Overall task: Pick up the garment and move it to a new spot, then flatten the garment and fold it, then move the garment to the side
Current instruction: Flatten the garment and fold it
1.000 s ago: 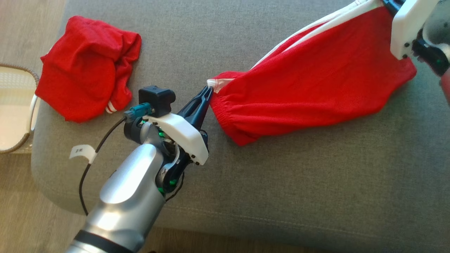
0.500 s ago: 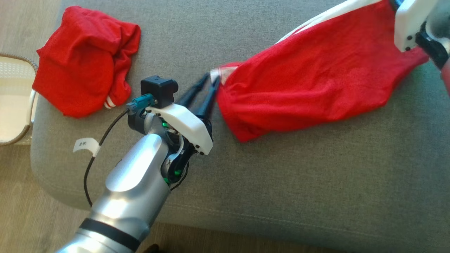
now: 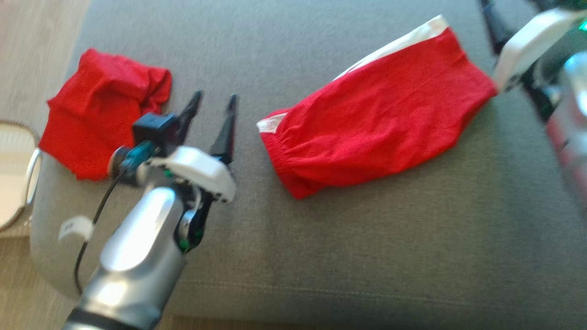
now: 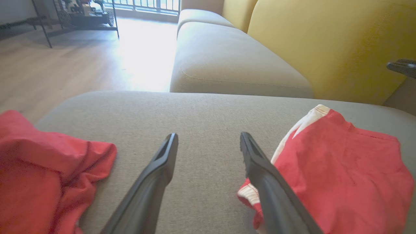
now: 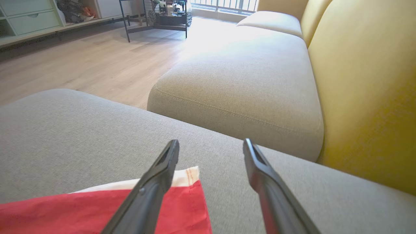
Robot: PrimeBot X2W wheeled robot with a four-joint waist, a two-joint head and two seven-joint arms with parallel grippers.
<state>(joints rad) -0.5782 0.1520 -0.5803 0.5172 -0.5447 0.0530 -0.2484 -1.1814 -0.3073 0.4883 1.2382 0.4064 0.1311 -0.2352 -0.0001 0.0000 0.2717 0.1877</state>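
Dropped since a second ago: the garment (image 3: 371,123), then stretched between two pinched grippers, now lying loose on the grey cushion (image 3: 321,256). Opened wide in the same span: left gripper (image 3: 215,96) and right gripper (image 5: 211,142), both empty. Left gripper also drawn back leftward from the waistband, with some camera shift besides.

Head view: garment across the centre and upper right, red, folded long, white stripe along its upper edge, waistband at its lower-left end. Left gripper at centre left, fingers spread, clear of the cloth, between the garment and a crumpled red garment (image 3: 98,119) at upper left. Right arm's white housing (image 3: 523,50) at the upper right, just beside the garment's far end, blurred. Woven basket rim (image 3: 32,156) at the left edge.

Left wrist view: spread fingers over bare grey cushion. Garment at lower right, partly behind the right-hand finger, contact there unclear. Crumpled red garment at lower left. Yellow backrest (image 4: 325,42) at upper right, wooden floor (image 4: 65,71) at upper left.

Right wrist view: fingers wide apart, nothing between them. Garment's white-banded corner at lower left, behind the left-hand finger, touching or not impossible to tell. Second grey cushion (image 5: 240,84) beyond, yellow backrest at right.
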